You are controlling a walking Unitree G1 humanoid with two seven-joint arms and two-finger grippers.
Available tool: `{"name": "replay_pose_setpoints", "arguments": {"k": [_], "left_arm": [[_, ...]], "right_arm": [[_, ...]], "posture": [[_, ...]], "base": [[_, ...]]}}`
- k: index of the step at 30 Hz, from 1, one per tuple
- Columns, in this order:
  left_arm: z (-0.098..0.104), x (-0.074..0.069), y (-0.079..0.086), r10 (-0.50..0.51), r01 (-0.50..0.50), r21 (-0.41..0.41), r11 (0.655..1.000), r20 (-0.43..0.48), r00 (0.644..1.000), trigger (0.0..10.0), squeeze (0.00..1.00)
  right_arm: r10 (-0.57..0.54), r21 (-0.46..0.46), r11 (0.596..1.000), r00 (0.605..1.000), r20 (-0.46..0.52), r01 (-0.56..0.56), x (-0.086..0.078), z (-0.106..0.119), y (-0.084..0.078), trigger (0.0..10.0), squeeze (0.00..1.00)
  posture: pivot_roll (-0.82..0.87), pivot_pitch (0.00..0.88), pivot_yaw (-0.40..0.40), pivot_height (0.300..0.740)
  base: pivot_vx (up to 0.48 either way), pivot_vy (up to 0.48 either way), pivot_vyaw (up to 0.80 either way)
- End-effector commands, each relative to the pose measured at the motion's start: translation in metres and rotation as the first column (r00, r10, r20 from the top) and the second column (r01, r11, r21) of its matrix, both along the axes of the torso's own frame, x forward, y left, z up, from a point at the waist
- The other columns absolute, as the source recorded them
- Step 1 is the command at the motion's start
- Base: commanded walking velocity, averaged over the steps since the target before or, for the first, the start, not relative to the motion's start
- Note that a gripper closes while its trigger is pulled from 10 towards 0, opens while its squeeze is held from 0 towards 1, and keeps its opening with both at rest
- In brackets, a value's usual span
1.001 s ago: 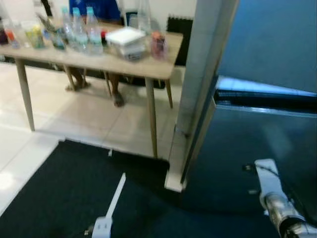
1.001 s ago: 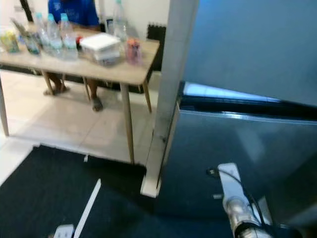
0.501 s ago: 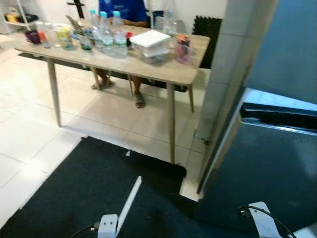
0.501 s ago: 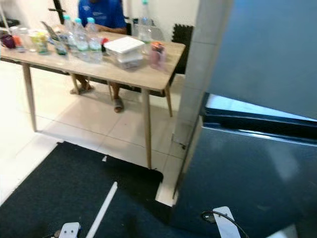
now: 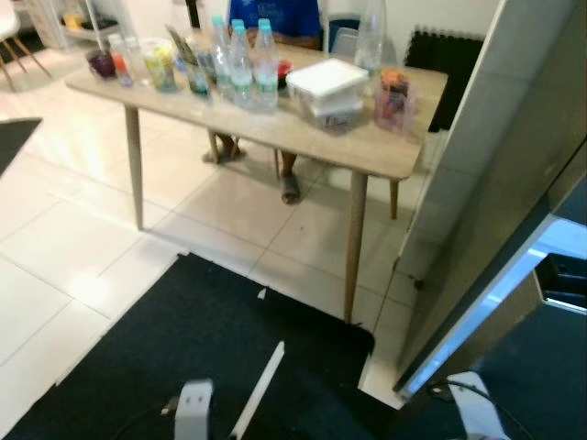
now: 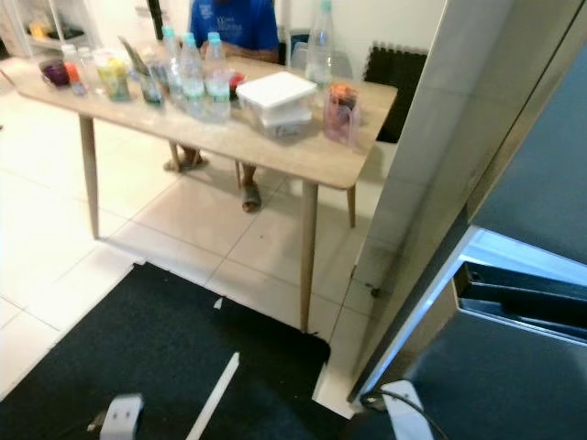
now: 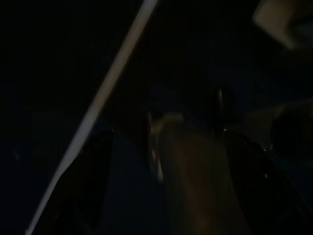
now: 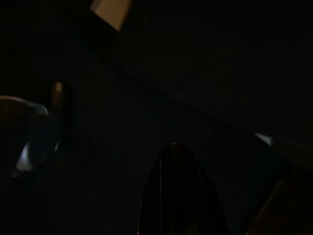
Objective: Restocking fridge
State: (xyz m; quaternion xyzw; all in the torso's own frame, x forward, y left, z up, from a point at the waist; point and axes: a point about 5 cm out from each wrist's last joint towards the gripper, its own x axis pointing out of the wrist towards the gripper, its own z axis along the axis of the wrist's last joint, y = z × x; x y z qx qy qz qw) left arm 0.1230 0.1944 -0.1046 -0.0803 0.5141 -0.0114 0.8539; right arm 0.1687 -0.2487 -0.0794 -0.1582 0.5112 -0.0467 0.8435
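Several water bottles (image 5: 243, 50) are grouped upper left on the counter (image 5: 367, 147) (judged restock supplies) | fridge (image 6: 523, 367) lower right | fingers' state cannot be told

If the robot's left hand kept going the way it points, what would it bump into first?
Probably the black mat on the floor. The left gripper hangs low and seems to point down at the mat and its white stripe, but the wrist view is too dark to be sure.
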Motion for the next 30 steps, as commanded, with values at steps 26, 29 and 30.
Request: {"name": "replay_pose_setpoints", "arguments": {"k": [26,29,30], "left_arm": [[-0.001,-0.003,-0.003,-0.005,0.005,-0.018,1.000,-0.006,1.000,10.0,0.00],[-0.002,-0.004,-0.003,-0.005,0.004,-0.018,1.000,-0.010,1.000,10.0,0.00],[-0.002,-0.005,-0.004,-0.004,0.004,-0.018,1.000,-0.011,1.000,10.0,0.00]], "right_arm": [[-0.094,0.030,0.996,0.949,0.302,0.089,0.079,0.052,-0.014,10.0,0.00],[-0.051,0.058,0.998,0.929,0.367,0.031,0.101,0.067,-0.004,10.0,0.00],[-0.042,0.062,0.998,0.923,0.382,0.020,0.106,0.070,-0.002,10.0,0.00]], "posture": [[-0.04,0.025,-0.016,0.740],[-0.04,0.025,-0.018,0.740],[-0.04,0.027,-0.019,0.740]], "base": [[0.000,0.000,-0.36],[0.000,0.000,0.00],[0.000,0.000,0.00]]}}
